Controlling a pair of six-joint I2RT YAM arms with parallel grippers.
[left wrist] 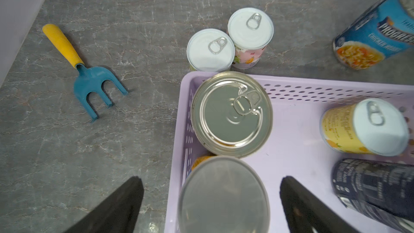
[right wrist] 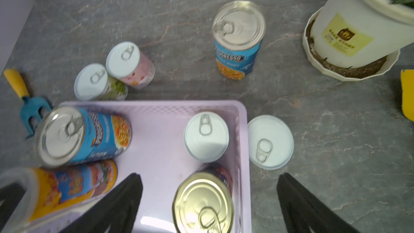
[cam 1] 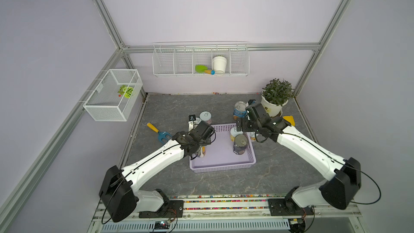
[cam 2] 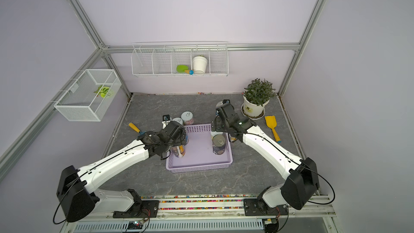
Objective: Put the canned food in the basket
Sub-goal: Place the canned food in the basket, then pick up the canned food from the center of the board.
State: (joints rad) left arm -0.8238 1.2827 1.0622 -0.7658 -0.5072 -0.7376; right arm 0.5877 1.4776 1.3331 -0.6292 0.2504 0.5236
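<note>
Mostly hidden under the left arm (cam 1: 156,160), centre-left in both top views: tall cans (cam 2: 179,151) in the basket (cam 1: 221,169); cropped by the left wrist view's edge: blurred nearest can (left wrist: 224,196), dark can (left wrist: 376,187), blue-labelled can (left wrist: 376,34); cropped in the right wrist view: yellow scoop (right wrist: 407,95).

walls (cam 1: 201,7) lilac | tabletop (cam 1: 280,175) grey marbled | frame (cam 1: 280,47) aluminium | wire rack (cam 1: 163,63) on back wall

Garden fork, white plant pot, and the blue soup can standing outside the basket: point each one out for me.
garden fork (left wrist: 92,79), left wrist view, on the blue head above the tines.
white plant pot (right wrist: 363,14), right wrist view, on its side wall.
blue soup can (right wrist: 235,58), right wrist view, on its label.
</note>
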